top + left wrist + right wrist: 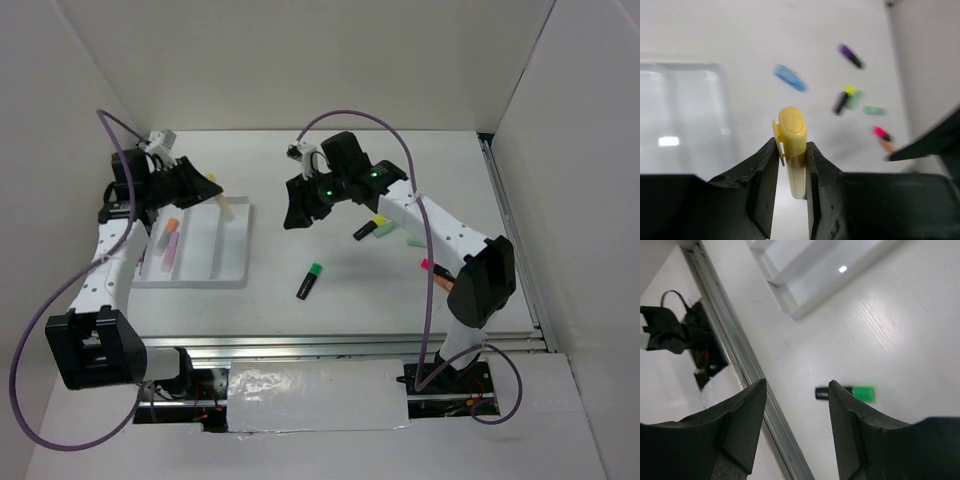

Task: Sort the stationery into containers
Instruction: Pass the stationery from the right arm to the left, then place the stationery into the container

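My left gripper (207,188) is shut on a pale yellow pen (222,207) and holds it above the far right part of the white divided tray (228,268). In the left wrist view the pen (792,122) stands clamped between the fingers (765,165). An orange marker (172,226) and a pink marker (170,250) lie in the tray. My right gripper (297,210) is open and empty, above the table right of the tray. A green-and-black highlighter (309,281) lies below it, and shows by the right finger in the right wrist view (860,393).
More pens lie on the table at the right: a yellow-and-black one (368,229), a pink one (428,265), an orange one (441,281). The left wrist view also shows a blue one (790,78), a purple one (851,56) and a mint one (856,100). A metal rail (747,365) runs along the near edge.
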Robot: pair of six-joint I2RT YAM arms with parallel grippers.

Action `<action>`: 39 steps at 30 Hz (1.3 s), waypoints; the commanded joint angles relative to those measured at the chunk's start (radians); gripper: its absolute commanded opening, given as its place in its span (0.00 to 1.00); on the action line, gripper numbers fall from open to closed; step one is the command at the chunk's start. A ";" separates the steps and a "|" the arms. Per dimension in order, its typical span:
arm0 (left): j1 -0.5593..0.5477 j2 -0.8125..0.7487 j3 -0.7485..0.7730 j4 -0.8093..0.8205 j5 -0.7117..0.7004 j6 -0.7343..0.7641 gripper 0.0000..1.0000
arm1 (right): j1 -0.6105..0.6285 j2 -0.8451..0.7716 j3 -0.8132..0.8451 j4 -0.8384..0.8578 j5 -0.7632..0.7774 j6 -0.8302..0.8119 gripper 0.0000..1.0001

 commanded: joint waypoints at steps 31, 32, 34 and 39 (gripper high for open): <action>0.342 0.492 0.247 -0.541 -0.370 0.917 0.38 | -0.581 -0.225 -0.380 -0.279 0.296 -0.492 0.55; 0.339 0.498 0.247 -0.537 -0.373 0.917 0.40 | -0.589 -0.219 -0.377 -0.288 0.308 -0.496 0.55; 0.333 0.503 0.256 -0.542 -0.369 0.914 0.46 | -0.606 -0.201 -0.366 -0.296 0.326 -0.510 0.55; 0.321 0.506 0.274 -0.560 -0.342 0.930 0.70 | -0.630 -0.121 -0.352 -0.319 0.417 -0.588 0.55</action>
